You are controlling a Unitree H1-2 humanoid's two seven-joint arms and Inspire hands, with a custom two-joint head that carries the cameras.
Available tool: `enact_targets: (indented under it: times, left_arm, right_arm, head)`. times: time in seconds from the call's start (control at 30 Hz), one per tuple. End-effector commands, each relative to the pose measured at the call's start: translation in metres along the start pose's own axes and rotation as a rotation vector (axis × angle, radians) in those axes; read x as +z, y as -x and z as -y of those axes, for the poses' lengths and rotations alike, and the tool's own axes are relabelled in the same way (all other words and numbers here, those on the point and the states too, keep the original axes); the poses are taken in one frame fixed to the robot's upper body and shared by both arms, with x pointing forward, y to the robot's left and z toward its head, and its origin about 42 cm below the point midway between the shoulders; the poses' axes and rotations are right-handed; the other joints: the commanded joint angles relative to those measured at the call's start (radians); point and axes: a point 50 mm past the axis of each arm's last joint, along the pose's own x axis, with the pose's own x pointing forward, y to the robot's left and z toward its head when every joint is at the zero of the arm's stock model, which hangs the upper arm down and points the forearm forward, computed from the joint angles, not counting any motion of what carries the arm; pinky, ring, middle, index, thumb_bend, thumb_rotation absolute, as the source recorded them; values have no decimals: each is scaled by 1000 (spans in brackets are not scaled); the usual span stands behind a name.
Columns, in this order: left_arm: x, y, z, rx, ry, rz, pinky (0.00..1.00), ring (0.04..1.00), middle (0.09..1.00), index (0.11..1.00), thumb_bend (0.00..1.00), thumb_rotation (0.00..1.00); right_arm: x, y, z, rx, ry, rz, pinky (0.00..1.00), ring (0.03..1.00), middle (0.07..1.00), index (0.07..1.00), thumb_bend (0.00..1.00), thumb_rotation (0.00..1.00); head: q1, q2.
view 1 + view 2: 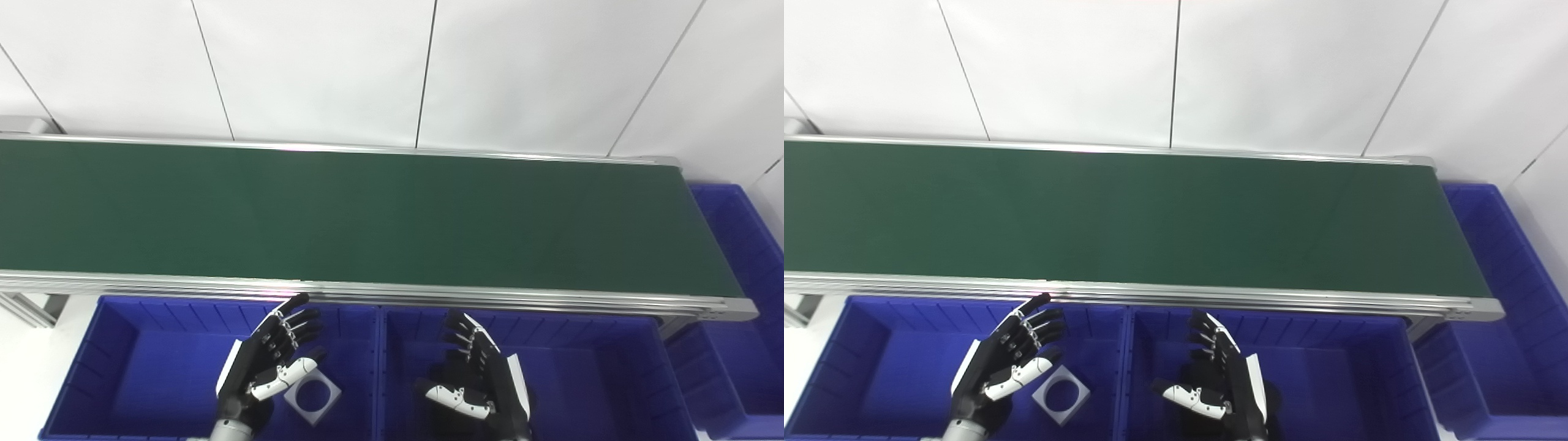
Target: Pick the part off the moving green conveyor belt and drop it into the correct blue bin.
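The green conveyor belt (367, 220) runs across the view with no part on it. A grey square part with a round hole (312, 397) lies in the left blue bin (116, 367). My left hand (269, 361) is open and empty above that bin, just left of the part. My right hand (481, 380) is open and empty above the middle blue bin (600, 380). The hands also show in the right eye view: the left hand (1007, 361) and the right hand (1222, 376).
A third blue bin (744, 257) stands at the belt's right end. The belt's metal front rail (429, 294) runs just beyond my fingertips. A white panelled wall (392, 67) stands behind the belt.
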Motion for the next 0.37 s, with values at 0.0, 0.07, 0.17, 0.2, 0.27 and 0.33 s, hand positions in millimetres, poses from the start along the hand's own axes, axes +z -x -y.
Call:
enact_targets:
  times: [0.0, 0.07, 0.17, 0.2, 0.27, 0.33]
  left_arm:
    - [12, -5, 3, -11, -4, 64, 767, 724, 756, 823, 584, 0]
    - [12, -4, 3, -10, -6, 63, 770, 726, 758, 820, 588, 0]
    - [11, -2, 2, -5, -12, 62, 778, 726, 753, 805, 602, 0]
    - [11, -1, 1, -1, -13, 62, 781, 725, 751, 805, 603, 0]
    - [11, 0, 1, 4, -16, 62, 780, 725, 747, 805, 603, 0]
    - [11, 1, 0, 7, -17, 62, 788, 735, 755, 810, 592, 0]
  right_arm:
    - [10, -4, -2, -10, -16, 71, 659, 765, 816, 834, 696, 114]
    - [11, -3, -3, -11, -15, 71, 664, 767, 815, 833, 694, 113]
    - [11, -2, -4, -10, -10, 73, 658, 761, 813, 829, 693, 127]
    - [11, -2, -4, -9, -10, 73, 659, 761, 813, 828, 695, 135]
    - [11, -2, -5, -7, -5, 74, 660, 764, 814, 826, 701, 144]
    - [12, -1, -5, -7, -3, 76, 660, 762, 812, 826, 698, 139]
  head:
    - [8, 5]
    - [11, 8]
    - [13, 10]
    - [13, 11]
    - [16, 11]
    - [20, 12]
